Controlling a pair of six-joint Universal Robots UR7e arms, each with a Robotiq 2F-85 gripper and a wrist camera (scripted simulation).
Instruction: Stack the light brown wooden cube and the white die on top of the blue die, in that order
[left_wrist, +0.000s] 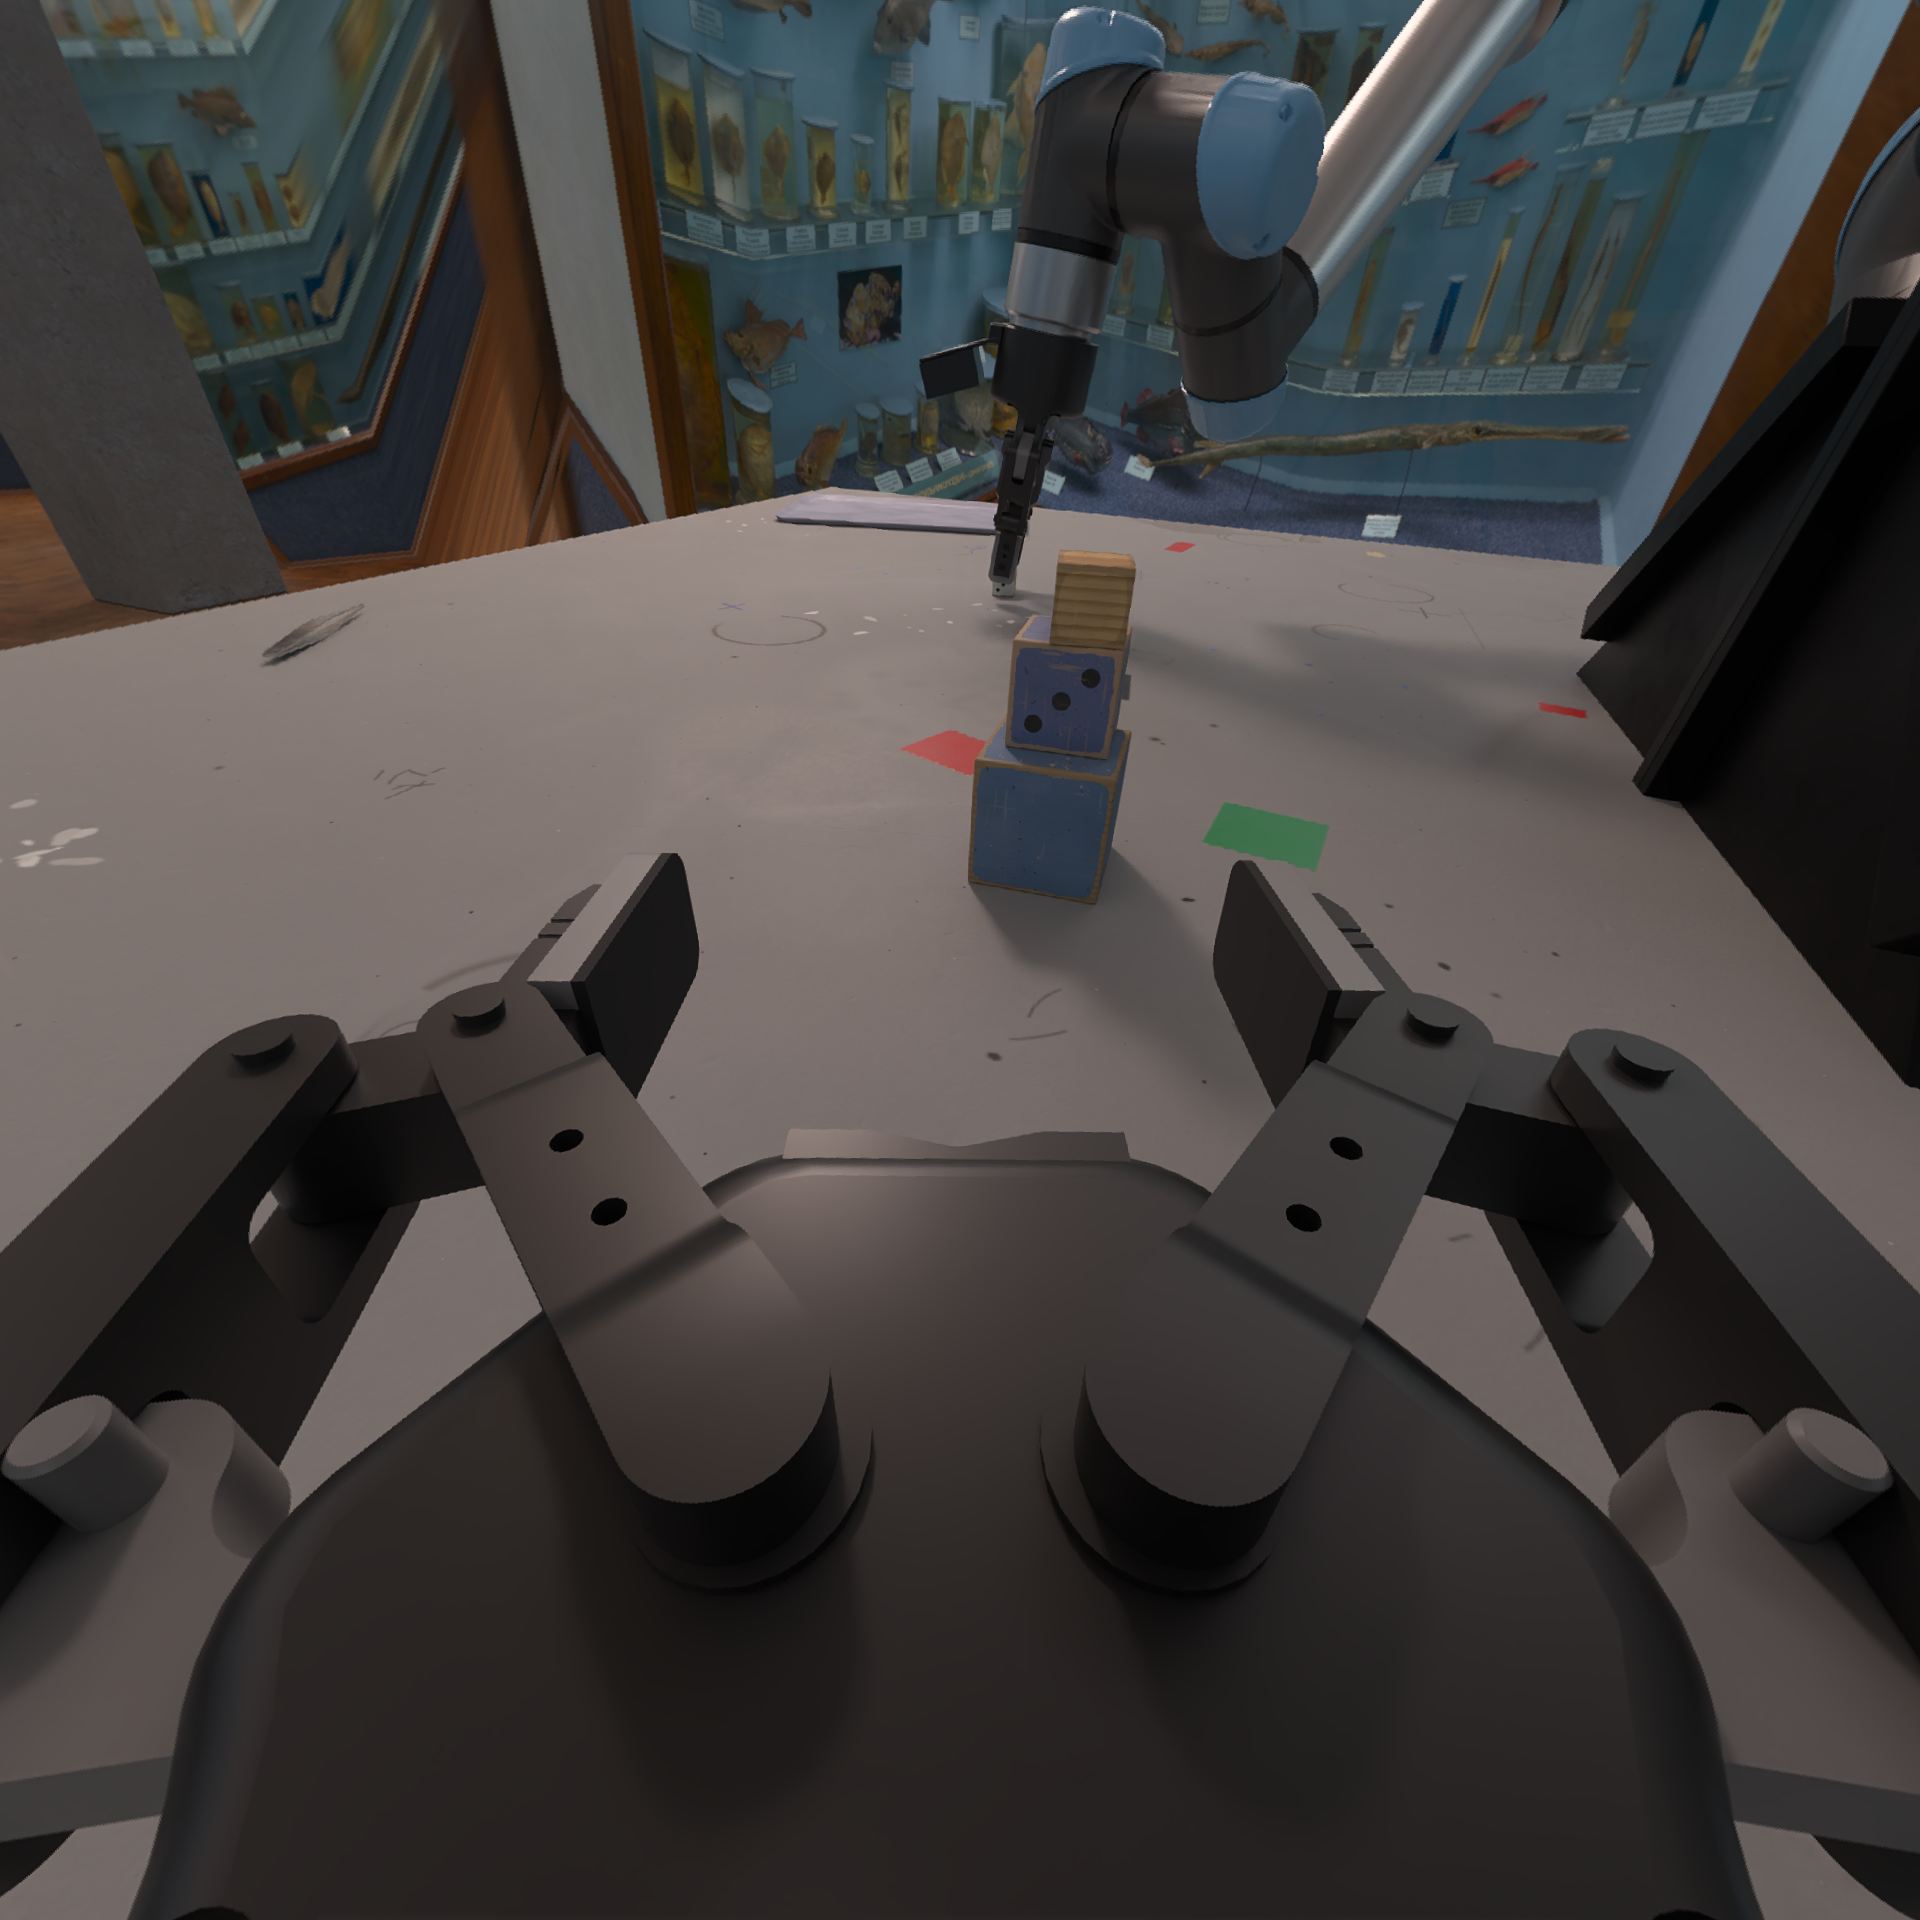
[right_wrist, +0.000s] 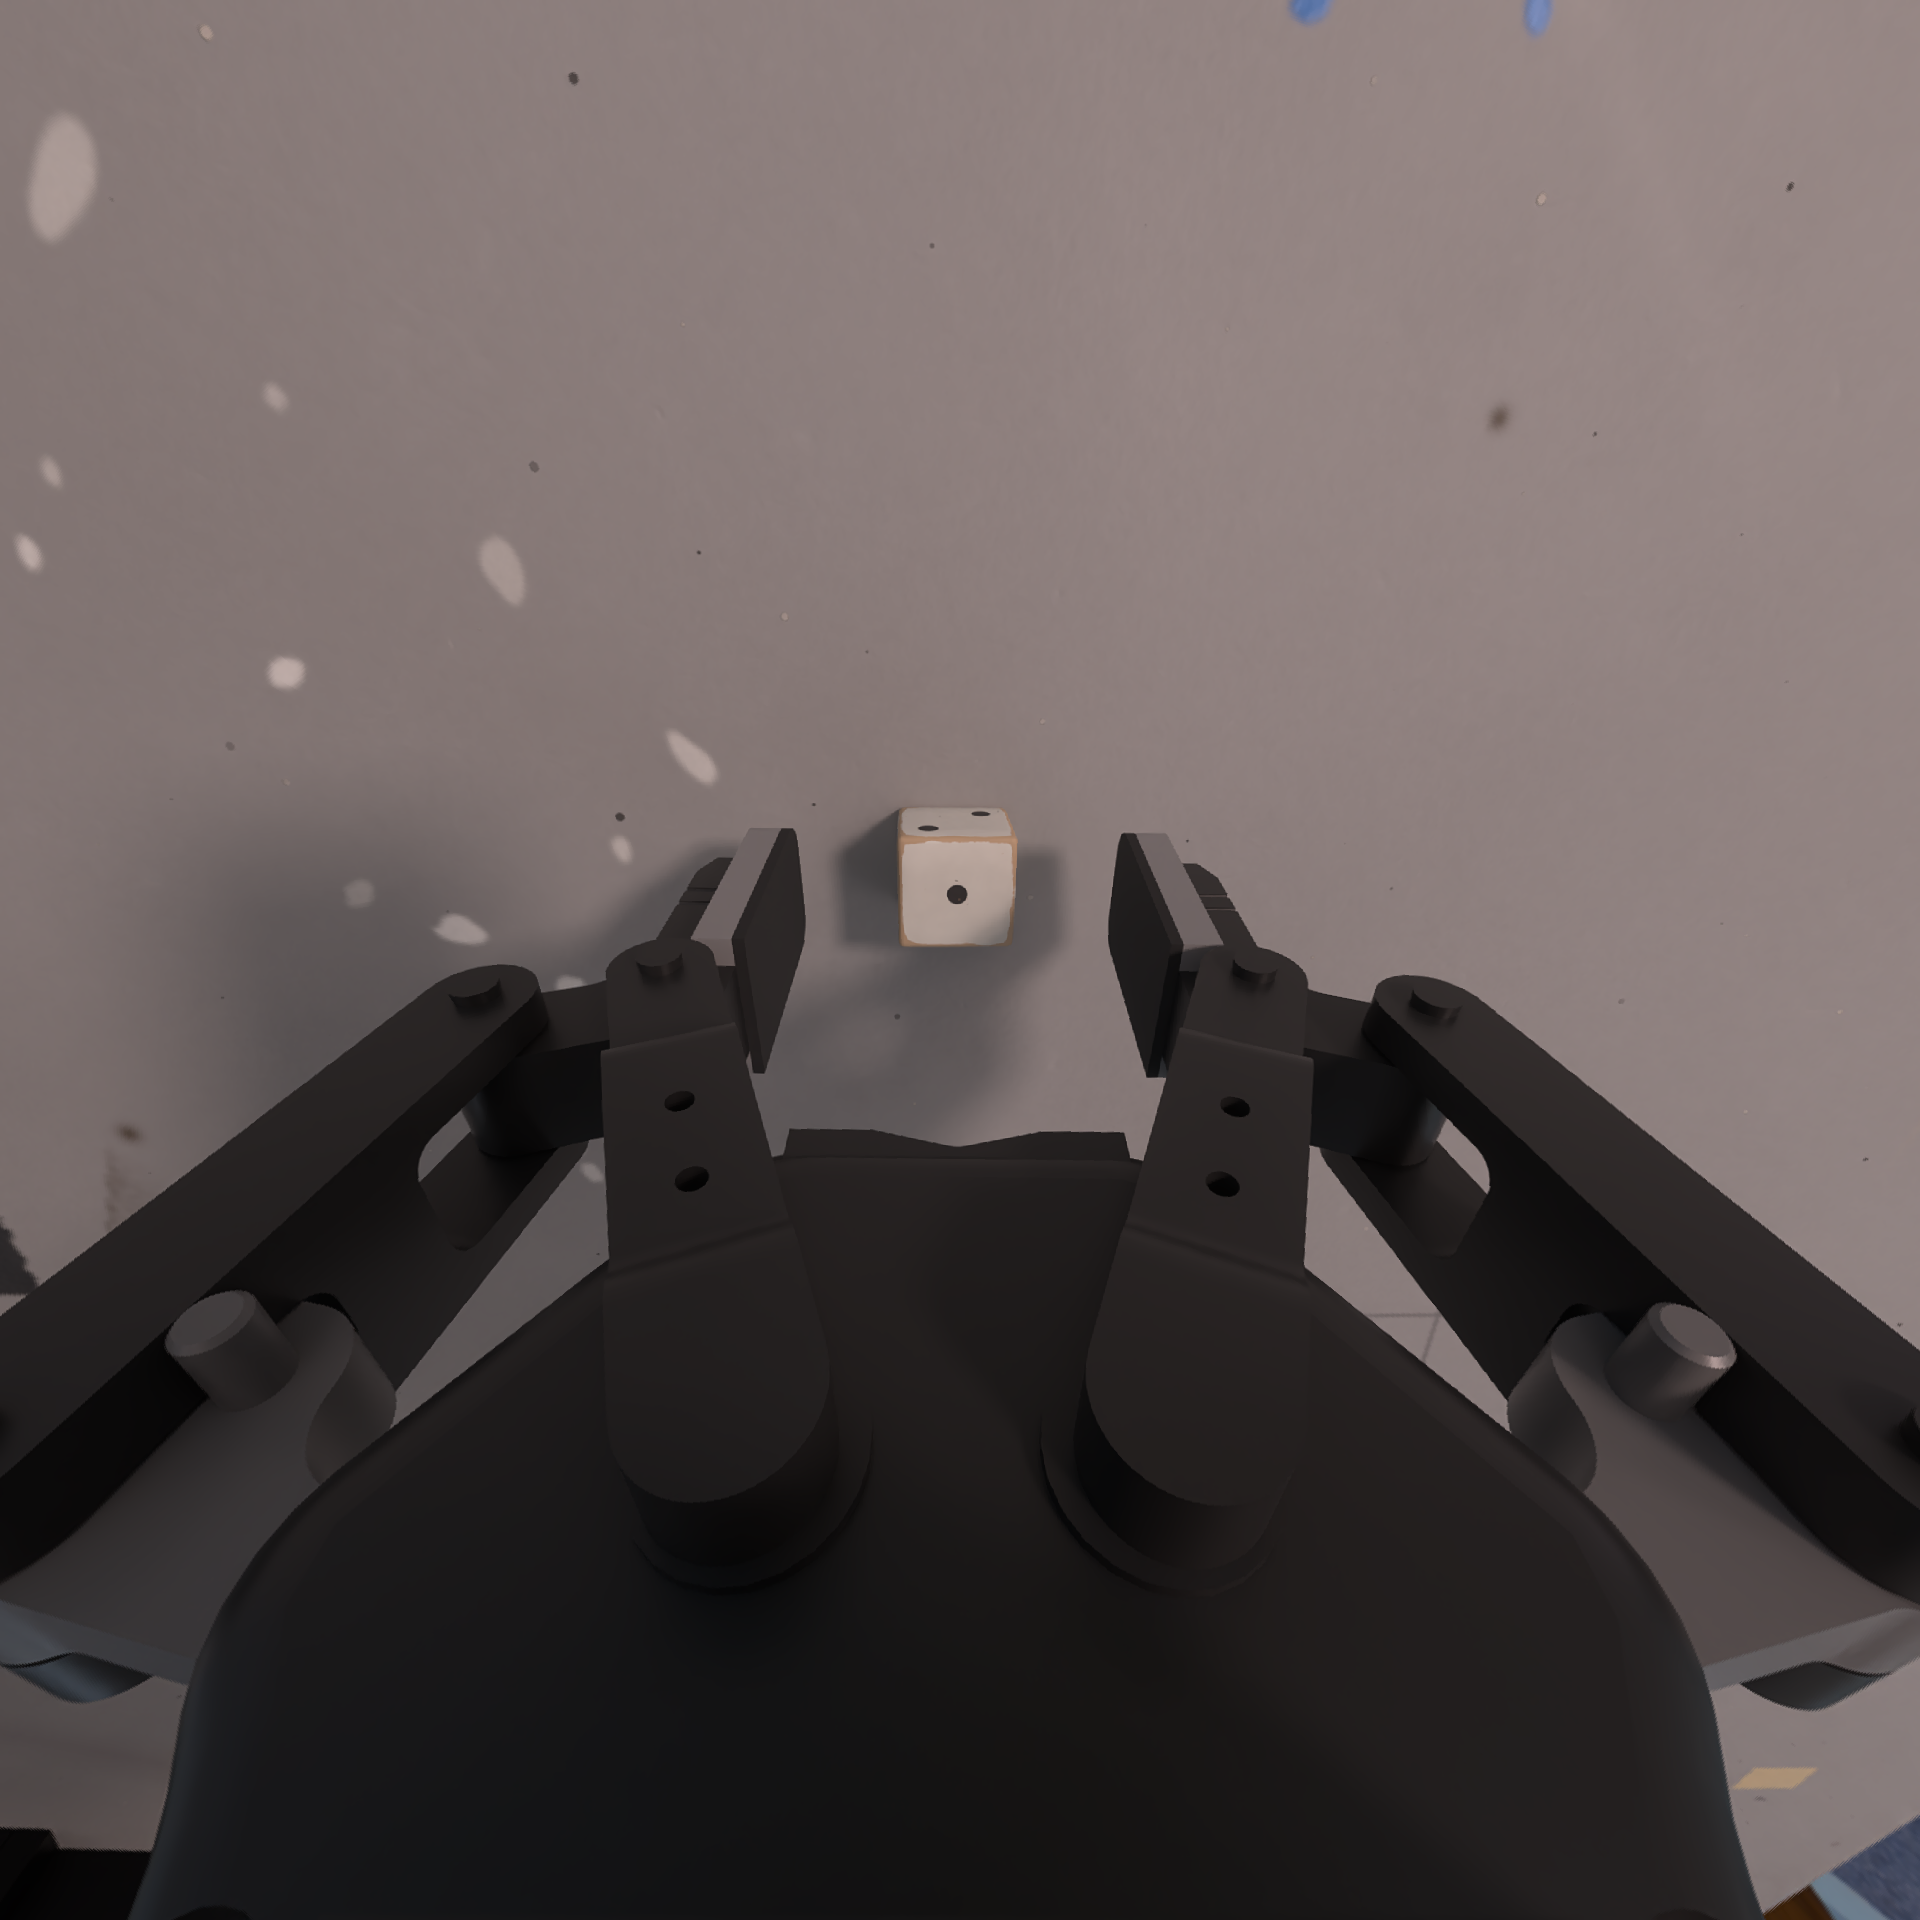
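Note:
In the left wrist view a light brown wooden cube (left_wrist: 1093, 601) sits on a blue die (left_wrist: 1068, 698) with black pips, which sits on a larger plain blue cube (left_wrist: 1044, 821). My left gripper (left_wrist: 956, 935) is open and empty, short of this stack. The right gripper (left_wrist: 1006, 569) points down at the table just behind the stack. In the right wrist view the white die (right_wrist: 956, 881) rests on the table between the spread fingers of my right gripper (right_wrist: 956, 930). There is a gap on each side, and the pads do not touch it.
A red patch (left_wrist: 943, 750) and a green patch (left_wrist: 1265, 833) mark the grey table (left_wrist: 520, 831) beside the stack. A black structure (left_wrist: 1766, 675) stands at the right edge. A flat grey sheet (left_wrist: 883, 509) lies at the far edge. White specks (right_wrist: 499, 569) dot the table.

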